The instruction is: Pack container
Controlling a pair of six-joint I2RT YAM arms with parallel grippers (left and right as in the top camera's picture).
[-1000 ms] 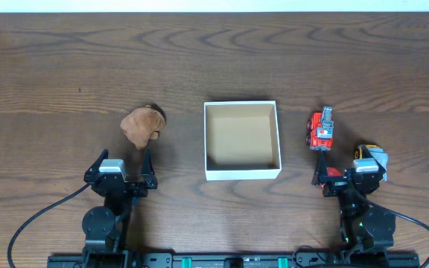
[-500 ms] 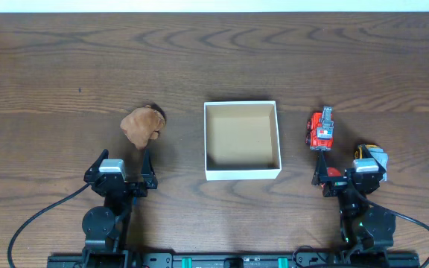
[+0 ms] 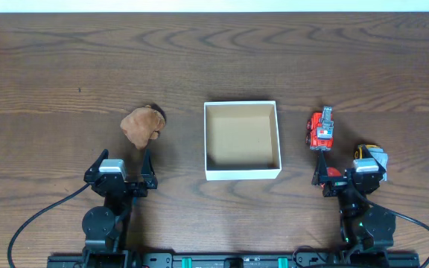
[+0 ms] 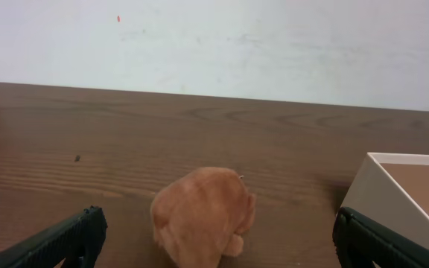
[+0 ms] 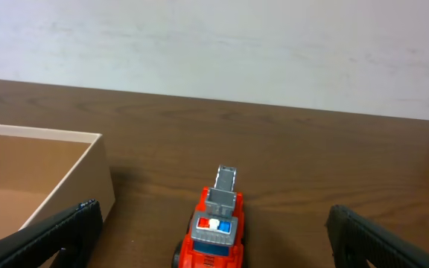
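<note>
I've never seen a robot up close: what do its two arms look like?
Both arms are black and chunky. The left gripper and right gripper each have two slim black fingers and a pale grey block on top. A black cable loops from each base.

Brown plush toy (image 4: 203, 216), container (image 4: 393, 197) right, claw (image 4: 214, 242) spread

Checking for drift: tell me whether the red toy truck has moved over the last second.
No. The red toy truck keeps the same gap right of the container.
</note>
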